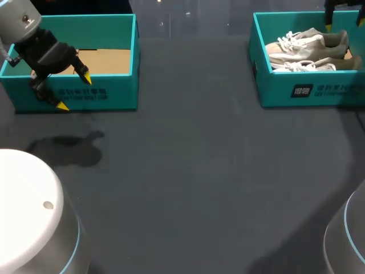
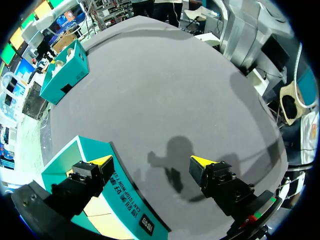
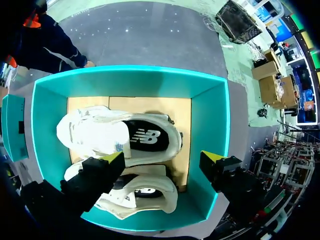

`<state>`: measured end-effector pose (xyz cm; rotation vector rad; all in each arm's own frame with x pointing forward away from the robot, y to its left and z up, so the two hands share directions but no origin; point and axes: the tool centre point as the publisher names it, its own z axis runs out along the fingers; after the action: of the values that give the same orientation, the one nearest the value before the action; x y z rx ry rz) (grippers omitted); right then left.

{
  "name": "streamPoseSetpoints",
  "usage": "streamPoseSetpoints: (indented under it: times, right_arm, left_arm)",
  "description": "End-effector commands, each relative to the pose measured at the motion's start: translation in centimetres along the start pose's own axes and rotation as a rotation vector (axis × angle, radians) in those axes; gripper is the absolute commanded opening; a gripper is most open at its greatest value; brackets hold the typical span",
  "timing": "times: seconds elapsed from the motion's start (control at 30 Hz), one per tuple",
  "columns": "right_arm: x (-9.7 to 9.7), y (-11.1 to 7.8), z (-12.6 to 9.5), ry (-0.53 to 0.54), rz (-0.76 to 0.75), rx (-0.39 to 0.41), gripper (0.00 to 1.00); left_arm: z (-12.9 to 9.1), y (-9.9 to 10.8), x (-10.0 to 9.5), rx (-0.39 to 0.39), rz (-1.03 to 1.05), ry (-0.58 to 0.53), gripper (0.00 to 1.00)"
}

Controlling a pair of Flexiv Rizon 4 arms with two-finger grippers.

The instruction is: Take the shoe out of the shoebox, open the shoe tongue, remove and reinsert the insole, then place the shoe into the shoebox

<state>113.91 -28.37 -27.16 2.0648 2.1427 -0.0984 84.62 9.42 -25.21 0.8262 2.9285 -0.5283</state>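
Observation:
Two pale grey-white shoes [image 1: 311, 43] lie side by side in the teal shoebox [image 1: 308, 91] at the far right of the table. From above, the right wrist view looks into this shoebox [image 3: 210, 130]: one shoe [image 3: 100, 132] lies further in with its dark insole showing, and the other shoe [image 3: 145, 192] lies nearer. My right gripper [image 3: 162, 158] hangs open above them and touches neither; in the head view it [image 1: 344, 23] is over the box's back part. My left gripper [image 1: 73, 91] is open with nothing between its fingers, at the front wall of a second teal box [image 1: 102, 94].
The second box [image 2: 100, 200] at the far left shows only its cardboard floor. My left gripper [image 2: 151, 161] straddles that box's front wall. The shoebox [image 2: 65, 75] stands far across the dark grey table [image 1: 194, 171]. Parts of my two arms show at the near corners.

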Motion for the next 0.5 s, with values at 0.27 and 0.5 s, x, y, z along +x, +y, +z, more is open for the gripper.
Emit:
streamPoseSetpoints:
  times: [0.27, 0.5]
  right_arm:
    - [3.4, -5.4, -5.2, 0.006, -0.021, -0.047, 1.00]
    - [6.3, -7.4, -6.4, 0.018, -0.039, -0.031, 1.00]
  left_arm:
    - [-2.8, 0.3, -0.1, 0.035, -0.266, -0.008, 1.00]
    - [-5.4, 0.9, 0.7, -0.081, -0.621, -0.013, 1.00]
